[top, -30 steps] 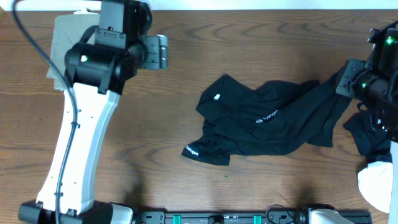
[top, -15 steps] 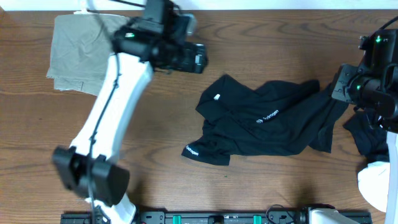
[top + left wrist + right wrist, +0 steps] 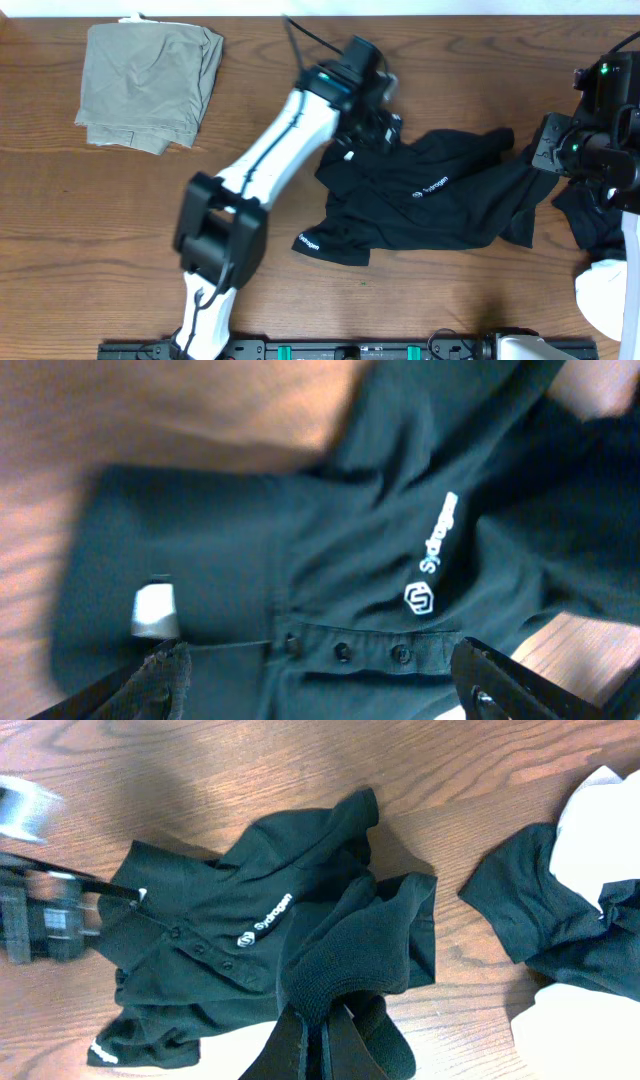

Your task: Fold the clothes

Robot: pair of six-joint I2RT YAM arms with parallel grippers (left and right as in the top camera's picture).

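Your right hand (image 3: 322, 1030) grips the shirt's (image 3: 440, 205) 3 o'clock hem (image 3: 350, 960), apparently anchoring it; your left hand (image 3: 387, 127) hovers released over its 10 o'clock collar (image 3: 190, 550).

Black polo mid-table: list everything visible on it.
The black knit polo shirt lies crumpled and unfolded in the middle of the brown wooden table. It shows a white printed chest logo, a placket of dark buttons, a white neck tag at the collar and white print on one sleeve hem. Fingers of the right gripper are shut on its ribbed edge; the left gripper hangs open over the collar.
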